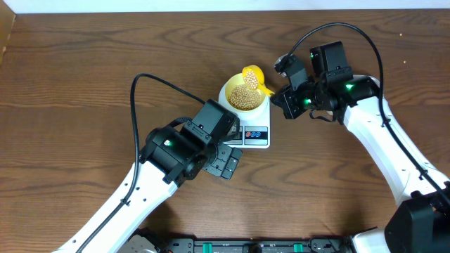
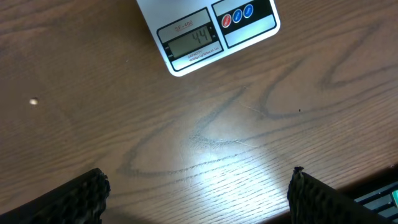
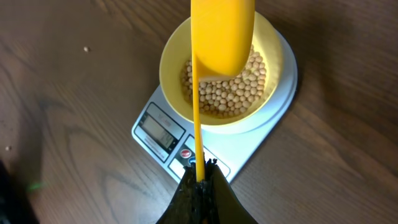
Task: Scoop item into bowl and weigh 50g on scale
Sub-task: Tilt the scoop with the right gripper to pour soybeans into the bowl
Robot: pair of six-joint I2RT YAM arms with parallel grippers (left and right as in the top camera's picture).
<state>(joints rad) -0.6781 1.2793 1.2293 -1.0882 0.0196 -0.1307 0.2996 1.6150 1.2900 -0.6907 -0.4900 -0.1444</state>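
Observation:
The pale-yellow bowl (image 1: 244, 96) stands on the white scale (image 1: 257, 138) and holds a layer of tan beans (image 3: 236, 90). My right gripper (image 3: 200, 171) is shut on the thin handle of a yellow scoop (image 3: 222, 34), whose cup hangs tilted over the bowl (image 3: 171, 68). From above, the scoop (image 1: 254, 74) sits at the bowl's far rim, with the right gripper (image 1: 278, 95) to its right. My left gripper (image 2: 199, 199) is open over bare table just in front of the scale (image 2: 249, 28), holding nothing. The scale's display (image 2: 193, 42) reads 44.
A single loose bean (image 2: 33, 102) lies on the wooden table to the left of the scale, also visible as a bean (image 3: 86, 48) in the right wrist view. The left arm (image 1: 176, 151) stretches from the front edge toward the scale.

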